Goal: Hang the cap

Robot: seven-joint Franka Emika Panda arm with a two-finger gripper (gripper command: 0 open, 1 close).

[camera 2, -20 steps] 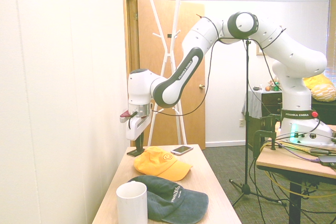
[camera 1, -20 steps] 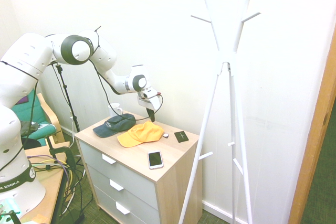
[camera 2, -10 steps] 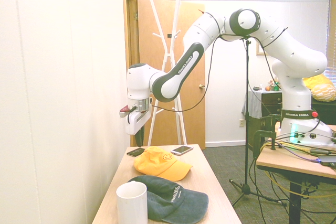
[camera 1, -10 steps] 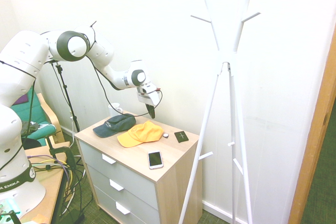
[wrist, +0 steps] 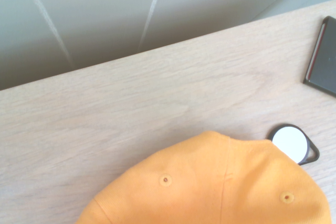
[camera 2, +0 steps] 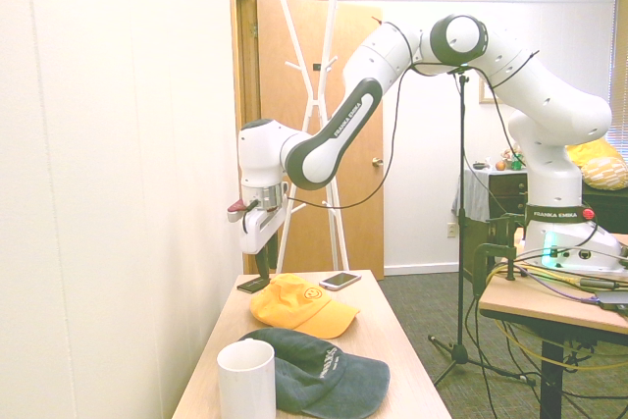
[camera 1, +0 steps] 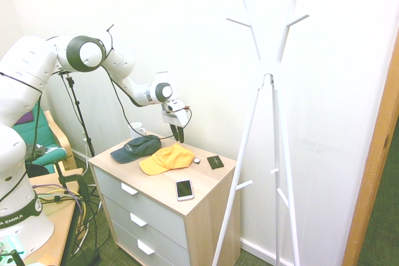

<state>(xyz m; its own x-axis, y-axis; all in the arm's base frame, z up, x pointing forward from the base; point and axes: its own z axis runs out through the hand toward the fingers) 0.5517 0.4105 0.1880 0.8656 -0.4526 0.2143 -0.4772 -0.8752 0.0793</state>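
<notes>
The tall white metal coat stand (camera 1: 269, 91) with angled pegs rises just beside the light wooden chest of drawers (camera 1: 163, 211), at the end nearest the door; in the second exterior view it shows behind the chest, before a brown wooden door (camera 2: 334, 125). The chest, with grey drawer fronts and white handles, is the landmark here. The white jointed robot arm (camera 1: 81, 60) reaches over the back edge of the chest's top, and its dark two-finger gripper (camera 1: 177, 134) points steeply down, above the top and clear of everything on it. Its fingers stand partly apart with a visible gap and have hold of nothing.

On the chest's top, near the middle, lies the soft yellow-orange fabric cap (camera 1: 166, 158) with a curved brim, crown up, just below the gripper. The dark navy-grey cap (camera 1: 135, 148) lies touching it, toward the end away from the stand. A white cylindrical mug (camera 2: 246, 381) stands at that far end. A white-framed smartphone (camera 1: 184, 189) lies by the front edge. A small flat black square (camera 1: 215, 162) lies toward the stand end, and a small round white disc in a dark loop (wrist: 292, 142) sits just beside the yellow-orange cap.
</notes>
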